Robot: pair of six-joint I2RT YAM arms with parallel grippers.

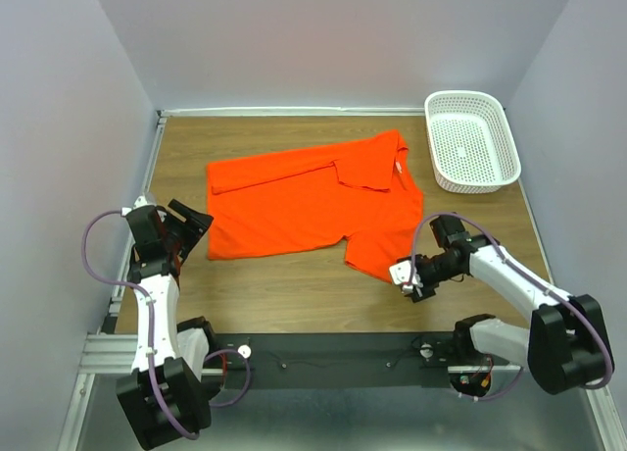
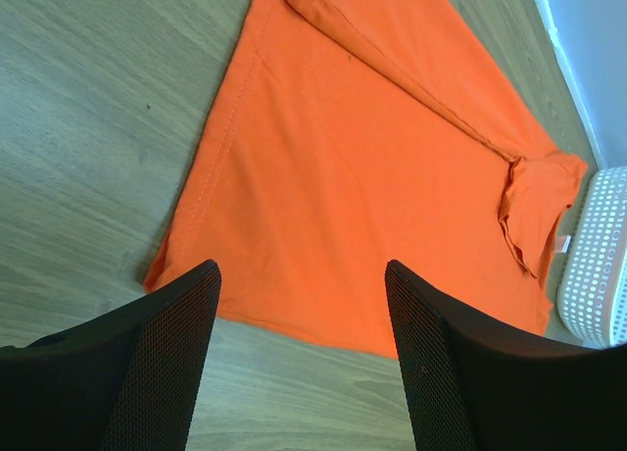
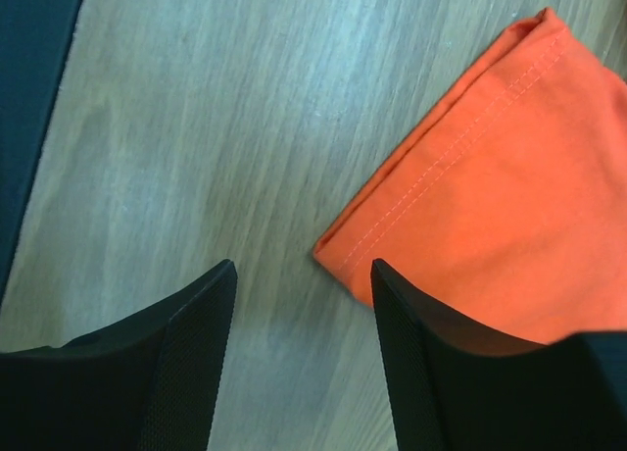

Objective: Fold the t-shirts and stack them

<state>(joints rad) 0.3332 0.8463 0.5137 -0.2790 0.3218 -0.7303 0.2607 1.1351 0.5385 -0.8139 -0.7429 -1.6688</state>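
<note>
Near right: right gripper (image 1: pixel 411 280) sits low over the table (image 1: pixel 294 299), jaws apart, nothing between them. The sleeve corner (image 3: pixel 338 250) is just ahead of its fingertips, not gripped. Near left: left gripper (image 1: pixel 192 219) has jaws wide and empty, pointing at the hem corner (image 2: pixel 155 273). The orange t-shirt (image 1: pixel 304 201) lies flat mid-table, with its far long edge turned over. That looks like one fold at most, so it's early. Likely left: fold the sleeve in, halve, stack. The white basket (image 1: pixel 472 142) is at far right, near the collar, not touching.
</note>
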